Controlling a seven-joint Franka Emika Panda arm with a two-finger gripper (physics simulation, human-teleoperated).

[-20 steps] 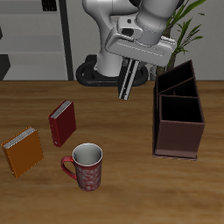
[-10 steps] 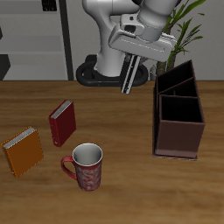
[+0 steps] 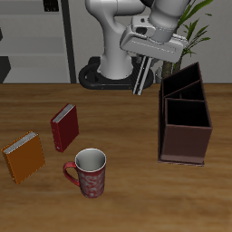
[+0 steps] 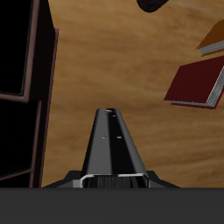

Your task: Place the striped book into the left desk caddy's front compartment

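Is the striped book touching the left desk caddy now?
Apart. In the exterior view the striped book hangs from the gripper, with bare table between it and the left desk caddy.

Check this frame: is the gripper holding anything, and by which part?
Yes. The gripper holds the striped book by its upper end; the book hangs down, above the table and short of the left desk caddy.

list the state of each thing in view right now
tool: shut on the striped book, raised above the table
striped book: held, hanging upright, off the table
left desk caddy: upright, all compartments empty
mug: upright
red book: standing on the table
orange book: standing on the table
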